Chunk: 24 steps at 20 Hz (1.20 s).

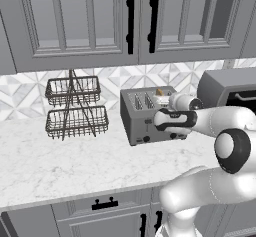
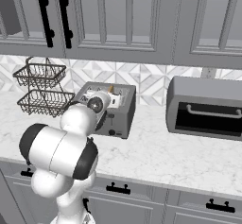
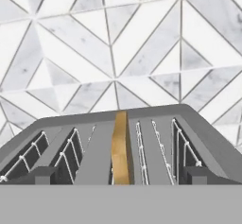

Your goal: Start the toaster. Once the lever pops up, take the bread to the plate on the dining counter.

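While spread, claw (image 3: 121, 176) overhangs toaster (image 3: 118, 142).

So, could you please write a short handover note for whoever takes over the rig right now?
Tool: open, holding nothing, poised at the front of the toaster, looking along its top.
Toaster: on the marble worktop, between the wire basket rack and the oven box.
Bread: standing on edge in a middle slot.
Done: arm brought up to the toaster. Whether the lever is already down cannot be told.
Left: start the toaster if needed, wait for the pop, carry the bread to the plate.
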### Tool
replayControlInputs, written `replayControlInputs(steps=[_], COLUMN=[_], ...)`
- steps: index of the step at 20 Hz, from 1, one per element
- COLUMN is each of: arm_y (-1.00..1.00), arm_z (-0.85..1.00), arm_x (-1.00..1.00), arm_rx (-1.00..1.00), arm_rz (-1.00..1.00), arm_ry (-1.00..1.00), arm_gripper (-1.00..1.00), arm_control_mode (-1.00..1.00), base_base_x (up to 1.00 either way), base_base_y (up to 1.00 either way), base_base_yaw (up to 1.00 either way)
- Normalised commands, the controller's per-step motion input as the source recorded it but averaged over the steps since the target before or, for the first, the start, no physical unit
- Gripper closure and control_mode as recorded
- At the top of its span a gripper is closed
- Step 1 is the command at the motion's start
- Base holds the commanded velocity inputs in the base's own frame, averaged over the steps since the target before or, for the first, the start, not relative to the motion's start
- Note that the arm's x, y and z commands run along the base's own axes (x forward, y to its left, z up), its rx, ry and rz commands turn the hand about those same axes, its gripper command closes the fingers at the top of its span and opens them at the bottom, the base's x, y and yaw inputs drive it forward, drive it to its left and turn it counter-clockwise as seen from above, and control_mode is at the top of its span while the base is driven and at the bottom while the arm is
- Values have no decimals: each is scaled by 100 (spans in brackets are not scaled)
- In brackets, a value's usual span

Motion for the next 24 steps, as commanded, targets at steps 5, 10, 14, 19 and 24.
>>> replayControlInputs(steps=[5,10,14,19,24], arm_y=[0,0,0,0,0], arm_z=[-20,0,0,0,0], arm_x=[16,9,11,18,9], arm_rx=[0,-1,-2,-4,-3], arm_rz=[0,0,0,0,0], arm_ry=[0,0,0,0,0], arm_gripper=[-100,-100,-100,-100,-100], arm_control_mode=[-100,-100,-100,-100,-100], base_base_x=[0,0,0,0,0], base_base_y=[0,0,0,0,0], base_base_yaw=[0,0,0,0,0])
